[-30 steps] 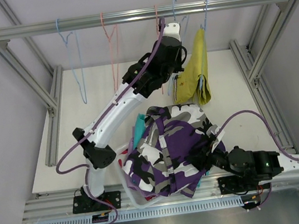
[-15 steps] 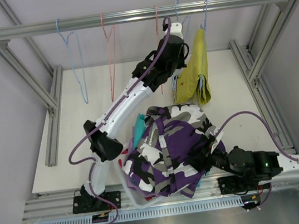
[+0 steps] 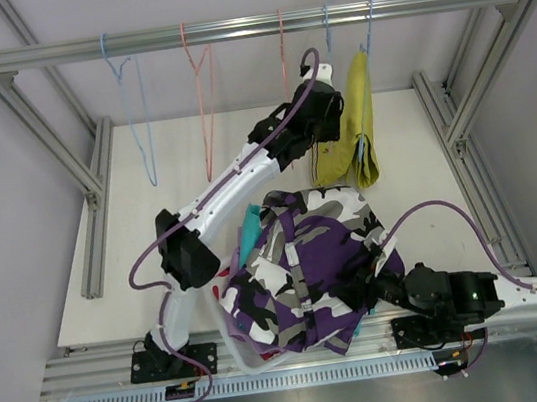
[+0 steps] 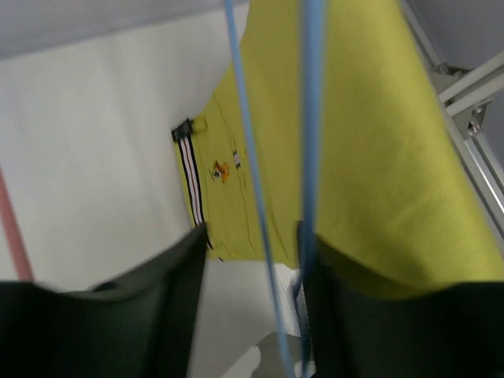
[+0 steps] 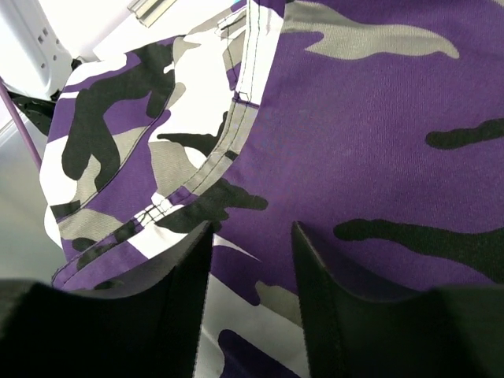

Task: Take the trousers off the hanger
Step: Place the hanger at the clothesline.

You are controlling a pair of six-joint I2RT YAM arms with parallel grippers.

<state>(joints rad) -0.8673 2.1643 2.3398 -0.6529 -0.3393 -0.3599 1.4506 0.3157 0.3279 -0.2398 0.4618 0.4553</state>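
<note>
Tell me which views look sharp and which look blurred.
Top external: evenly lit and sharp throughout. Left wrist: the blue hanger wire is soft, the mustard shorts fairly clear. Right wrist: the camouflage shorts are sharp, stitching visible.

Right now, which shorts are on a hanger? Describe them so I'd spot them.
Find the metal rail across the back. Near its right end a blue hanger carries mustard-yellow shorts. The other hangers are bare, and the camouflage shorts lie heaped below.
</note>
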